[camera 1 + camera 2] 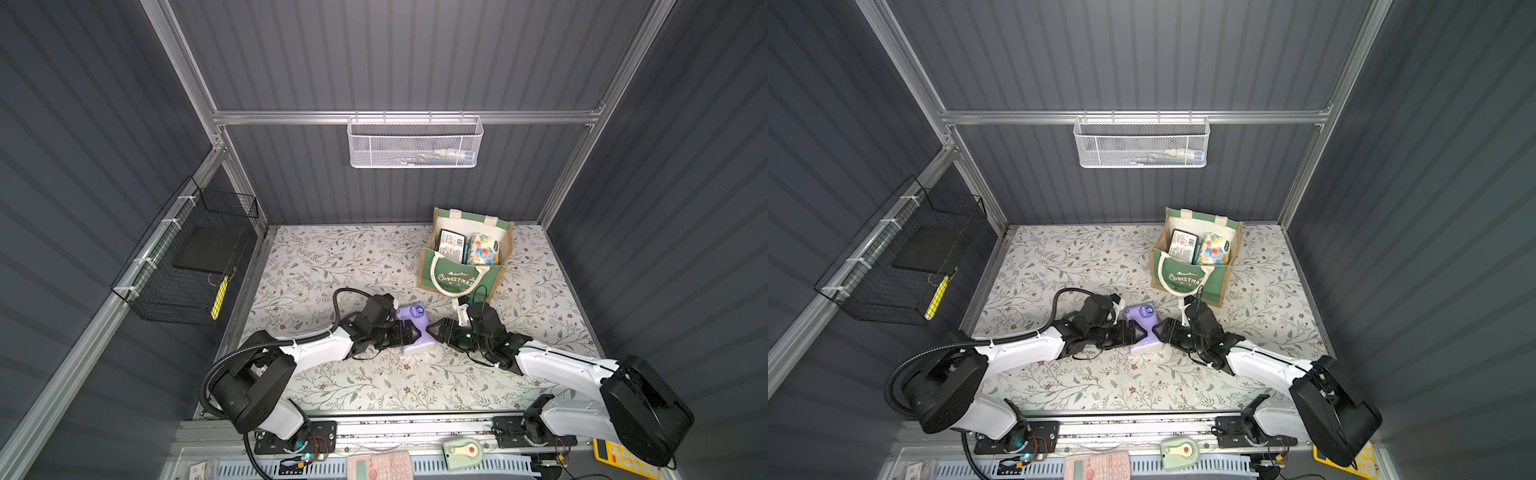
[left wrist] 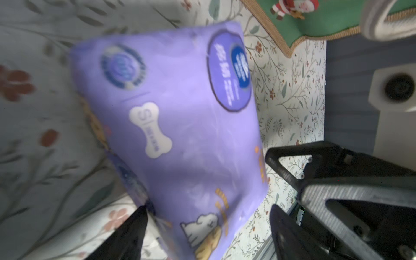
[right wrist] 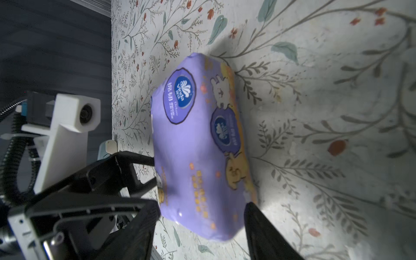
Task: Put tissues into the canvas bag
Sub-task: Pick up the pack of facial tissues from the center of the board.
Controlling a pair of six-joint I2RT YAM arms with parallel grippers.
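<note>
Jaws of both grippers flank one purple pack (image 1: 415, 328); two packs in canvas bag (image 1: 451, 278)

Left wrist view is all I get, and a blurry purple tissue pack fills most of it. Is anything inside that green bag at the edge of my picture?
Observer: Yes, two packs stand inside the canvas bag: a dark green-and-white pack and a cartoon-printed pack.
Operator: Does the black thing beside my purple pack have hold of it?
Observer: That is the right hand. It faces the left hand across the purple tissue pack, with one finger on each side; I cannot tell if it grips.
Operator: What else is around?
Observer: A white mesh basket hangs on the back wall.
</note>
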